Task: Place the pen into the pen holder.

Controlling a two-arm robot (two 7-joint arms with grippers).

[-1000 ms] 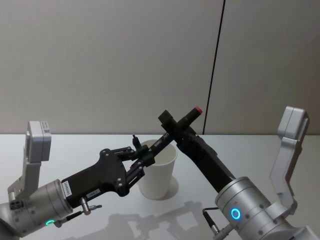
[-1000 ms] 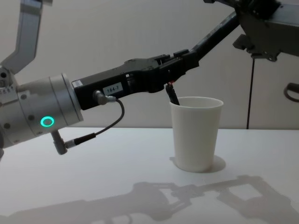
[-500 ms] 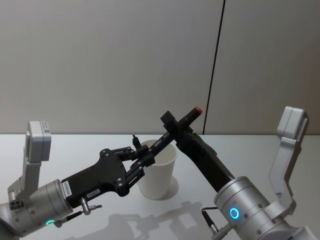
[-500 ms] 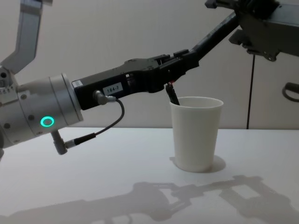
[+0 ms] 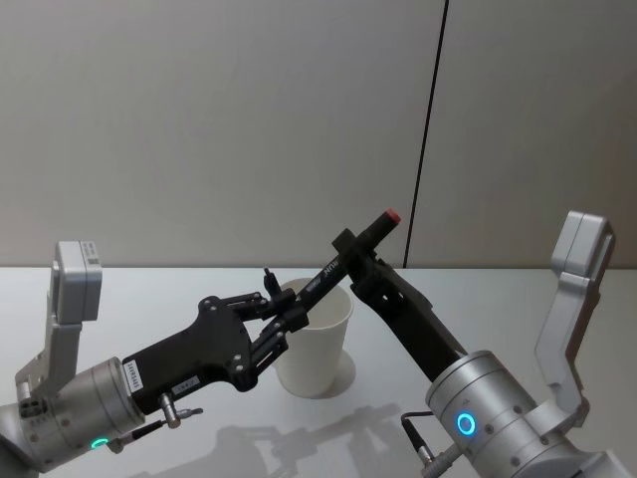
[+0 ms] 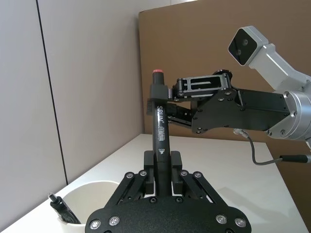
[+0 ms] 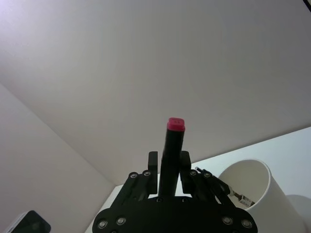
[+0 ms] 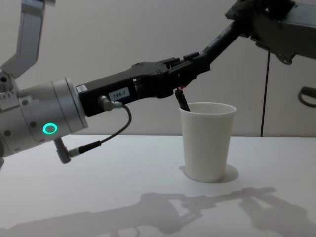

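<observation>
The right pincer [image 5: 350,249] is closing on the upper part of the pen [image 5: 333,267], which is still clenched in the left pincer [image 5: 289,321], just above the pen holder [image 5: 317,349].

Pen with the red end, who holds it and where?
The left gripper clamps the black pen low on its barrel. The right gripper sits at the upper end; its grip cannot be told.

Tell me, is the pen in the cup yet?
Not yet. Done: another pen already leans inside the pen holder. In hand: the left gripper clamps the lower part of the red-ended pen, slanted above the holder's rim, and the right gripper sits at its upper part. Left: lower it in and let go.
</observation>
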